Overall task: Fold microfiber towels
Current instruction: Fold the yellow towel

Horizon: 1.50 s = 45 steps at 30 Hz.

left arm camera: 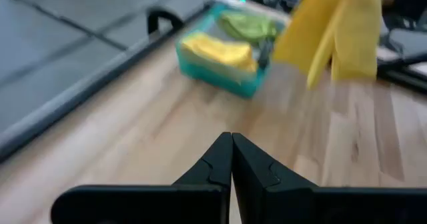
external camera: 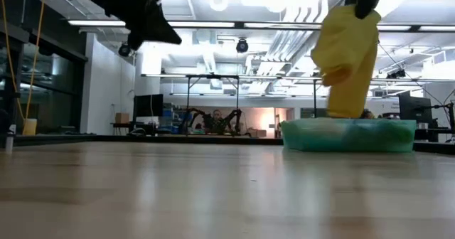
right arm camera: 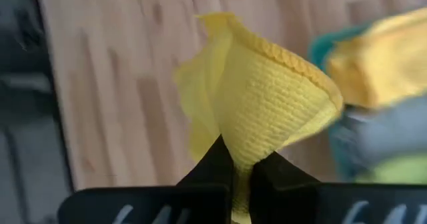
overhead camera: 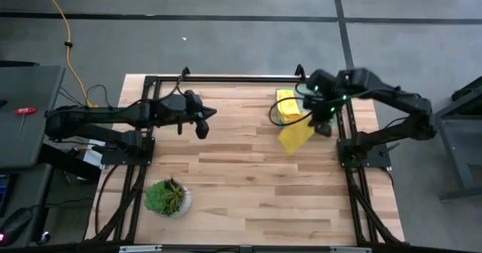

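While it hangs clear of the bench [overhead camera: 248,178], the yellow towel [overhead camera: 296,136] is pinched at its top by the right gripper [overhead camera: 322,125], whose jaws are closed tight on a bunched fold of the cloth; the right wrist view shows the fabric [right arm camera: 267,111] flaring out in a cone from between the two dark fingers [right arm camera: 213,167]. From table height the towel [external camera: 345,57] droops from above, its lower end in line with a teal tray [external camera: 348,136], though whether it touches the tray is unclear. Seen from overhead, the towel sits toward two o'clock on the bench, with the tray [overhead camera: 285,106] just beside it toward eleven o'clock. More towels lie in that tray: a yellow one [left arm camera: 217,51] and a lime green one [left arm camera: 248,25]. The left gripper [overhead camera: 202,125] hovers above the bench near ten o'clock, well apart from the towel, its jaws pressed fully together on nothing. A potted plant [overhead camera: 167,197] stands near seven o'clock.
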{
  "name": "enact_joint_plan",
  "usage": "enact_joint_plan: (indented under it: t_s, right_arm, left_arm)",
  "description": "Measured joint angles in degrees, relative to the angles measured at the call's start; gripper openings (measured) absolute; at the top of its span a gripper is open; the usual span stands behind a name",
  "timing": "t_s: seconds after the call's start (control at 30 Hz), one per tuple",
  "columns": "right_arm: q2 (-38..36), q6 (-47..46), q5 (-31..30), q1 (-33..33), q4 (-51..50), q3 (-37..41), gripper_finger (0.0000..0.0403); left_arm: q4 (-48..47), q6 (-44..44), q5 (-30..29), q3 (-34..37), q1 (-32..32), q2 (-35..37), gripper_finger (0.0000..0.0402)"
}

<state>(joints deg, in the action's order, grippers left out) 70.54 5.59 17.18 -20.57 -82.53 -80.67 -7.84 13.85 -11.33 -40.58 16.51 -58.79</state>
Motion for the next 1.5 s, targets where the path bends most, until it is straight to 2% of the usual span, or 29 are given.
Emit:
enact_joint_plan:
  t_s: [0.13, 0.27, 0.53, 0.63, 0.83, 0.93, 1.03, 1.13, 1.23, 1.37, 1.5]
  right_arm:
    - [3.93, 11.00, -2.67, -5.45, -7.92, -6.05, 0.0000]
    - [6.85, 19.62, 0.49, -9.67, -7.65, -6.58, 0.0000]
    - [10.72, 23.41, 1.30, -10.57, -7.48, -0.66, 0.0000]
    - [7.88, 23.15, 2.09, -10.56, -7.40, 2.05, 0.0000]
    - [-3.71, 19.86, 3.44, -10.54, -7.61, 10.10, 0.0000]
    - [-8.58, 18.79, 7.50, -10.54, -7.64, 13.66, 0.0000]
    - [-10.31, 16.42, 11.91, -10.45, -7.59, 14.39, 0.0000]
    - [-10.16, 14.80, 13.30, -9.67, -7.40, 12.72, 0.0000]
    - [-9.14, 15.79, 12.41, -9.01, -7.55, 10.88, 0.0000]
    - [-4.58, 16.49, 5.38, -10.46, -7.36, 10.26, 0.0000]
    - [1.37, 22.68, 0.10, -12.27, -7.47, 10.26, 0.0000]
  left_arm:
    - [-0.09, 1.57, 1.80, 0.02, -1.05, -3.47, 0.0000]
    - [-0.07, 2.03, 3.06, 0.02, -2.40, -6.71, 0.0000]
    - [-0.09, 2.47, 6.60, 0.02, -3.91, -8.79, 0.0000]
    - [-0.17, 2.47, 6.35, 0.03, -3.87, -7.83, 0.0000]
    - [0.09, 1.11, 6.08, 0.02, -2.29, -6.84, 0.0000]
    - [-0.07, 1.16, 6.07, 0.02, -1.40, -6.86, 0.0000]
    - [-0.08, 1.18, 5.97, 0.02, -0.84, -6.84, 0.0000]
    - [-0.04, 1.98, 5.88, 0.02, -0.44, -6.84, 0.0000]
    - [-0.01, 2.02, 5.85, 0.02, 0.06, -6.85, 0.0000]
    - [0.14, 2.03, 5.56, 0.02, 0.75, -6.86, 0.0000]
    - [0.15, 2.13, 4.69, 0.02, 0.79, -6.86, 0.0000]
